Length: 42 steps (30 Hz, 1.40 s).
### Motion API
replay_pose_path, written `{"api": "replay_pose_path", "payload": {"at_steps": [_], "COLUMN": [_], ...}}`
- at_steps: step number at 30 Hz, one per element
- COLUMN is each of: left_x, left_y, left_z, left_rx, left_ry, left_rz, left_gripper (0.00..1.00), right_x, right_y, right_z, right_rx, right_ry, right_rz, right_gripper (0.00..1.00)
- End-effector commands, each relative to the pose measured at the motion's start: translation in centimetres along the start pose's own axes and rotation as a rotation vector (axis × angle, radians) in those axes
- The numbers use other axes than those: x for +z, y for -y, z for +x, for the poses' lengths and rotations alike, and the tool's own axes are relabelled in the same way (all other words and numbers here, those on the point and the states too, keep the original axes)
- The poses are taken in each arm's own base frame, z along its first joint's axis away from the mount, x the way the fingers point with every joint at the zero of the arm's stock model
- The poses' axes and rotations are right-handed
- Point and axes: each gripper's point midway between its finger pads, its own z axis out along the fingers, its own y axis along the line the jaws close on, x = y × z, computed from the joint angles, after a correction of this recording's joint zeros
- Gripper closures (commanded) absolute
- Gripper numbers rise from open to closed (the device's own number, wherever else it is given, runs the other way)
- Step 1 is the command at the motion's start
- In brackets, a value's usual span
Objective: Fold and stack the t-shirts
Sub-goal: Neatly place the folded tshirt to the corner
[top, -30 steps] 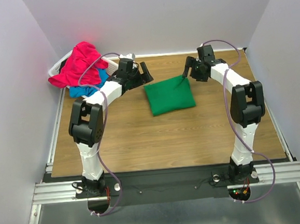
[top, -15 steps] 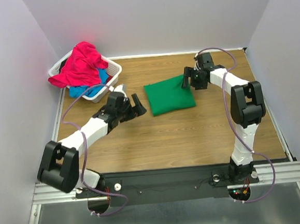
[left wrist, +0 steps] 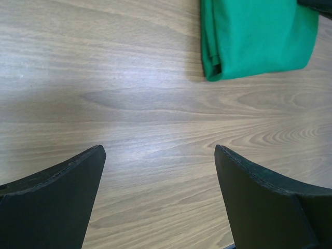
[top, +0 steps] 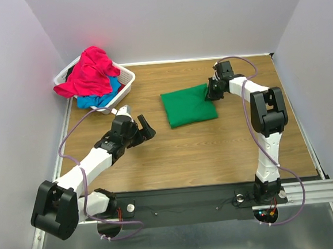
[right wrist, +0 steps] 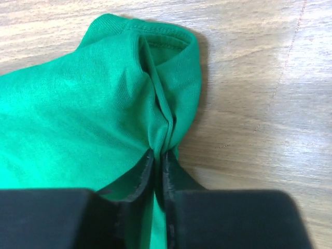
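green cloth: one green t-shirt (top: 188,106), folded into a rough rectangle, lay flat on the wooden bench (top: 186,152), right of centre and toward the far side.

right fingers (top: 210,91): were at the shirt's far right corner, touching it. in the right wrist view the two fingers (right wrist: 150,168) were closed together on a raised pleat of the green t-shirt (right wrist: 78,114). the fabric was pinched between the tips, just below a stitched hem band that curled over the corner. the rest of the cloth spread to the left of the fingers, with bare wood to their right.

left fingers (top: 145,128): were spread apart and held nothing, low over bare bench on the near left side of the shirt, not touching it. in the left wrist view each dark finger (left wrist: 67,192) stood at a lower corner with wood grain between them. the green t-shirt (left wrist: 257,36) lay ahead and off to the right, well apart from the tips, its layered fold edge facing them.

other stock: a pinkish-red t-shirt (top: 90,70) was heaped over a blue t-shirt (top: 98,99) in a white slotted basket (top: 125,81) at the far left corner of the bench. both were unfolded and well apart from either set of fingers.
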Motion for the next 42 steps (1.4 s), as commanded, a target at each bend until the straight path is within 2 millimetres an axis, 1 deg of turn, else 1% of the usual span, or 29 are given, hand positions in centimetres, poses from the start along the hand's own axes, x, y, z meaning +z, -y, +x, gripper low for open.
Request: {"api": "replay_pose_path", "payload": {"at_steps": [1,2,3,4,7,8,9,11,13,14,15,19,21,23,25,26,27,28,29,31,32,33,34,35,36,37,38,41,42], "left_x": [0.2,0.3,0.3,0.3,0.4,0.3,0.3,0.3,0.4,0.5,0.5,0.9,1.4,1.8,1.9,2.1,2.2,2.4,2.5,2.7,2.7,2.8,2.9,3.1,3.1,3.2,3.5,3.8,3.9], "left_y": [-1.0,-1.3,-1.4,-1.5,-1.7,-1.6,-1.6,-1.6,-1.5,-1.5,-1.3,-1.2,-1.1,-0.9,-0.6,-0.4,-0.6,-0.4,-0.3,-0.1,0.0,0.0,0.0,0.0,0.2,0.4,0.3,0.7,0.3], "left_z": [0.8,1.1,1.3,1.4,1.5,1.5,1.5,1.3,1.2,1.2,1.0,0.5,0.4,0.3,0.0,0.0,0.1,-0.1,-0.2,-0.2,-0.2,-0.2,-0.2,-0.2,-0.3,-0.3,-0.2,-0.7,-0.3], "left_rx": [0.000,-0.003,-0.005,-0.010,-0.013,-0.016,-0.016,-0.020,-0.023,-0.023,-0.022,-0.011,-0.005,-0.002,0.001,0.007,0.013,0.019,0.022,0.033,0.034,0.037,0.041,0.044,0.049,0.056,0.059,0.074,0.073], "left_ry": [-0.003,-0.012,-0.018,-0.020,-0.020,-0.020,-0.018,-0.013,-0.010,-0.013,-0.010,-0.010,-0.017,-0.027,-0.029,-0.032,-0.037,-0.041,-0.040,-0.048,-0.051,-0.053,-0.057,-0.062,-0.063,-0.068,-0.076,-0.073,-0.092], "left_rz": [-0.028,-0.034,-0.037,-0.039,-0.045,-0.043,-0.043,-0.047,-0.045,-0.049,-0.045,-0.057,-0.063,-0.063,-0.057,-0.055,-0.059,-0.058,-0.056,-0.051,-0.048,-0.047,-0.046,-0.049,-0.043,-0.037,-0.039,-0.036,-0.053], "left_gripper": [0.01,0.02,0.02,0.02,0.02,0.02,0.02,0.02,0.02,0.02,0.02,0.02,0.02,0.02,0.02,0.02,0.01,0.02,0.02,0.02,0.02,0.02,0.02,0.02,0.02,0.01,0.02,0.01,0.02], "right_x": [-0.3,-0.5,-0.7,-1.1,-1.6,-2.0,-2.1,-3.0,-3.6,-4.1,-4.5,-5.3,-5.6,-6.4,-7.2,-8.1,-8.6,-9.6,-10.1,-11.1,-11.5,-11.9,-12.2,-12.5,-13.2,-13.4,-13.8,-14.3,-14.5], "right_y": [0.8,1.6,2.1,3.0,5.1,6.5,7.4,9.9,11.3,12.9,13.4,16.3,17.1,18.7,19.7,20.4,20.9,22.3,23.2,24.5,24.4,24.6,25.2,25.9,26.2,26.6,27.4,29.7,30.7], "right_z": [-0.9,-1.4,-1.6,-2.2,-3.0,-3.9,-4.2,-5.5,-7.0,-7.6,-8.8,-11.2,-11.4,-11.0,-10.5,-10.2,-10.2,-10.3,-10.5,-10.3,-10.6,-10.5,-10.2,-9.0,-9.5,-9.2,-8.5,-8.8,-8.8], "right_rx": [0.003,0.014,0.040,0.065,0.130,0.151,0.155,0.186,0.198,0.217,0.215,0.148,0.130,0.124,0.123,0.136,0.135,0.146,0.155,0.123,0.097,0.082,0.020,0.028,0.015,-0.007,0.007,0.016,0.020], "right_ry": [0.043,0.061,0.069,0.084,0.104,0.123,0.129,0.159,0.185,0.197,0.219,0.261,0.264,0.263,0.255,0.251,0.253,0.265,0.273,0.254,0.253,0.241,0.221,0.166,0.166,0.143,0.115,0.107,0.100], "right_rz": [0.041,0.078,0.095,0.104,0.123,0.133,0.142,0.162,0.155,0.154,0.150,0.164,0.175,0.217,0.215,0.185,0.174,0.187,0.200,0.186,0.164,0.174,0.198,0.232,0.242,0.242,0.254,0.326,0.377], "right_gripper": [0.90,0.94,0.96,1.00,1.00,1.00,1.00,1.00,1.00,1.00,1.00,1.00,1.00,1.00,1.00,1.00,1.00,1.00,1.00,1.00,1.00,1.00,1.00,1.00,1.00,1.00,1.00,0.99,1.00]}}
